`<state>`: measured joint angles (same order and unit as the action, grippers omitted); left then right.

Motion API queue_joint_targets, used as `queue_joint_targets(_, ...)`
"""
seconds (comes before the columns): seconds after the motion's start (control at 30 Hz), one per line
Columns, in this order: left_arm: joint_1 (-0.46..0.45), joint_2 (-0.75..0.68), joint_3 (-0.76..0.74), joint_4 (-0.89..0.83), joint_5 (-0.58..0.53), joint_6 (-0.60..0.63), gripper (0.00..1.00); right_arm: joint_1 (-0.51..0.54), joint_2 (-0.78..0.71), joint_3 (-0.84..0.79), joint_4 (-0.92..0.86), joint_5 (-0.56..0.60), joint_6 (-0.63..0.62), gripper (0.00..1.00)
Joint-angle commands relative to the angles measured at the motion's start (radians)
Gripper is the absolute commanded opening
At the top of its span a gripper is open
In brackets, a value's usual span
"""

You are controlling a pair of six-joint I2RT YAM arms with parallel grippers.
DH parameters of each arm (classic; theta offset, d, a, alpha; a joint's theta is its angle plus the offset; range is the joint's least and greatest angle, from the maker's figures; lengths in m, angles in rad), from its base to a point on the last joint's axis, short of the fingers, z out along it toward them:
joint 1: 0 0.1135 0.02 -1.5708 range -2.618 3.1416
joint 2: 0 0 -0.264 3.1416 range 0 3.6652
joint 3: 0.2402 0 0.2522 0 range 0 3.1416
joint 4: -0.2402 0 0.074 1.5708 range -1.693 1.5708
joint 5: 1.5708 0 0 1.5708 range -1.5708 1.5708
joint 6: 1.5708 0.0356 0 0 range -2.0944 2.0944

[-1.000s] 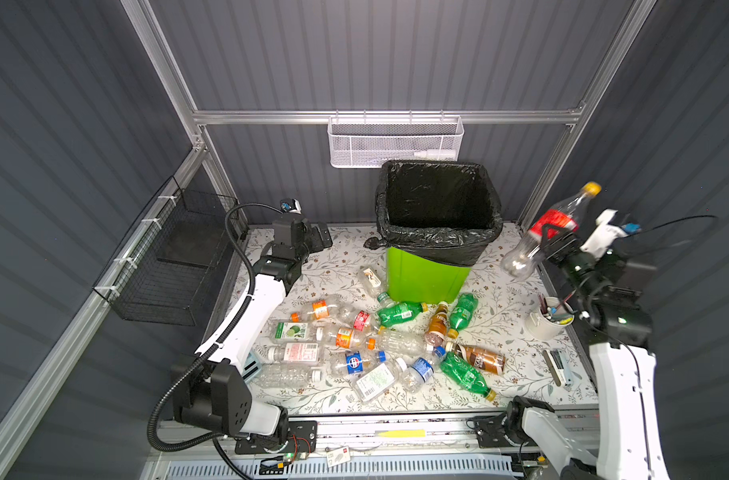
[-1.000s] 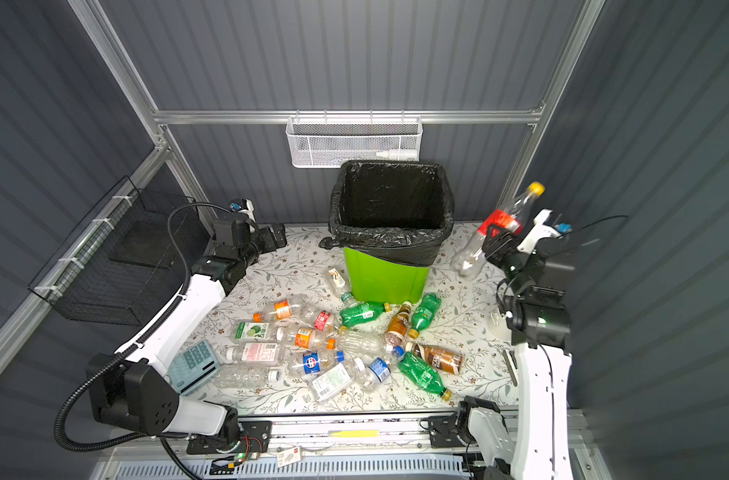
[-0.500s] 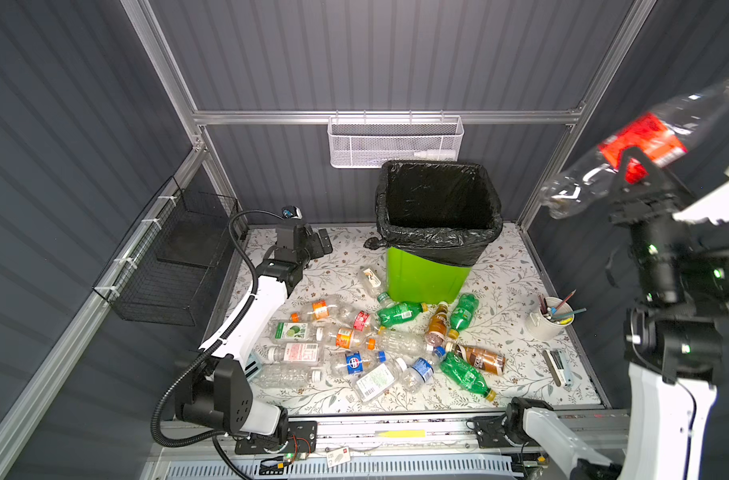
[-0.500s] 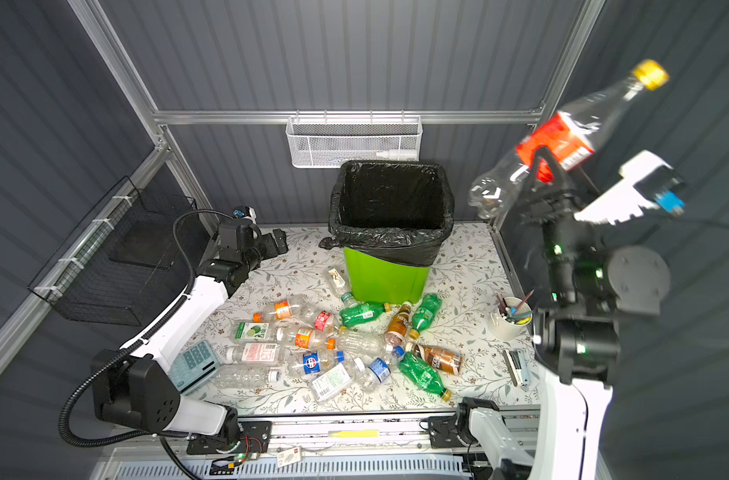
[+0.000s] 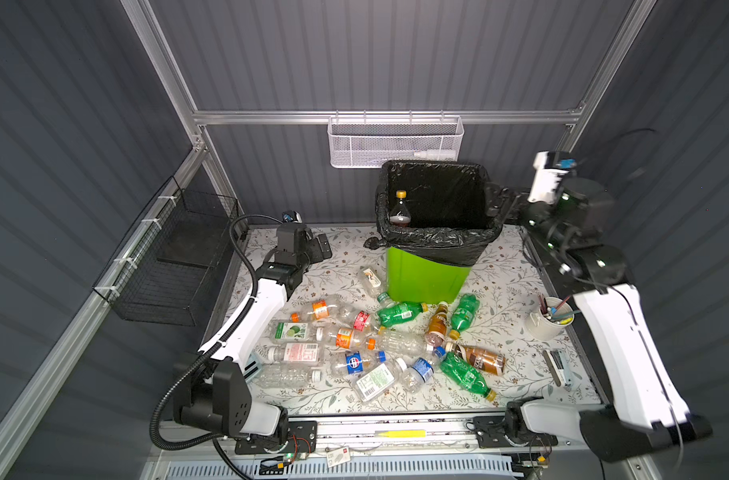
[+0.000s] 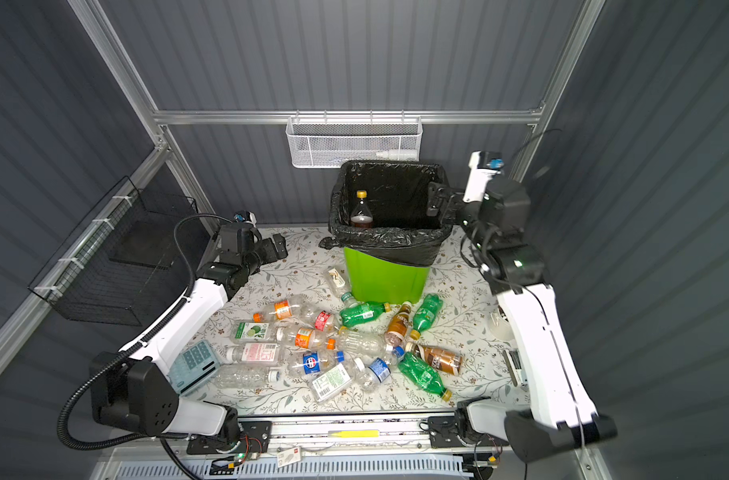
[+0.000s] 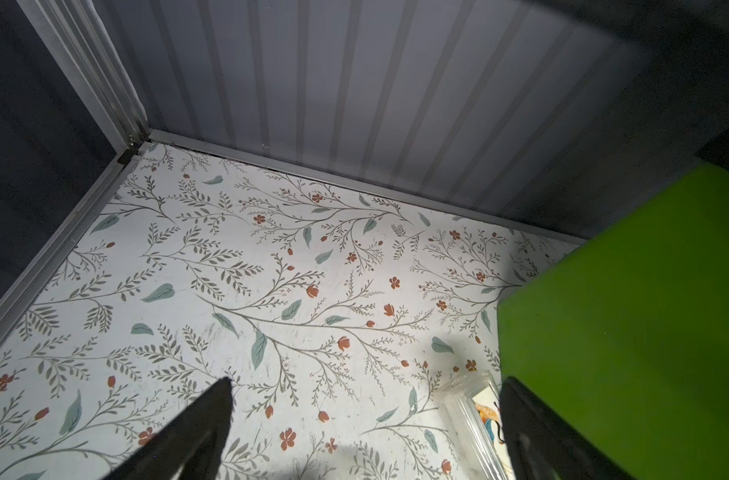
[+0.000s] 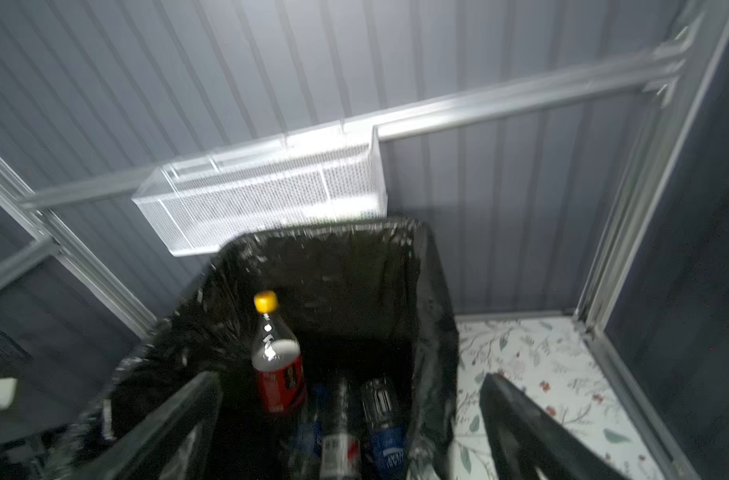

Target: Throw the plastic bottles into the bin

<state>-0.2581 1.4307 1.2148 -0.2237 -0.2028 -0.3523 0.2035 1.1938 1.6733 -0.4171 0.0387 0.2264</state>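
**Bottle in the bin:** Your right gripper (image 5: 493, 202) hangs at the right rim of the tall bright-green plastic bin (image 5: 425, 274), jaws spread wide and empty. The clear, red-labelled, yellow-capped plastic bottle (image 8: 277, 365) is neck-up inside the black liner (image 5: 437, 243), by the wall opposite the gripper and apart from its fingertips. Your left gripper (image 5: 319, 248), likewise splayed and holding nothing, hovers over the floral tabletop (image 5: 500, 282) left of the bin. The other plastic bottles (image 5: 354, 345) lie heaped in front of it.
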Motion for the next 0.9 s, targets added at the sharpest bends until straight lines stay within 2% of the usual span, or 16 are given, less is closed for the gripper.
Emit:
queue_joint_targets(0.0, 0.008, -0.033, -0.011, -0.019, 0.0, 0.005, 1.0, -0.011, -0.12, -0.087, 0.12, 0.083, -0.027, 0.99)
queue_joint_targets(0.13, 0.007, -0.017, -0.009, -0.031, 0.039, -0.005, 1.0, -0.053, -0.188, -0.216, 0.117, 0.075, 0.009, 0.99)
queue_joint_targets(0.33, -0.014, 0.072, -0.024, -0.024, 0.167, -0.154, 1.0, -0.152, -0.281, -0.424, 0.099, 0.052, 0.104, 0.99)
queue_joint_targets(0.57, -0.147, 0.274, 0.069, -0.067, 0.162, -0.244, 1.0, -0.262, -0.365, -0.637, 0.052, 0.009, 0.198, 0.99)
queue_joint_targets(0.87, -0.167, 0.43, 0.118, -0.06, 0.221, -0.386, 1.0, -0.336, -0.42, -0.795, 0.037, -0.021, 0.242, 0.99)
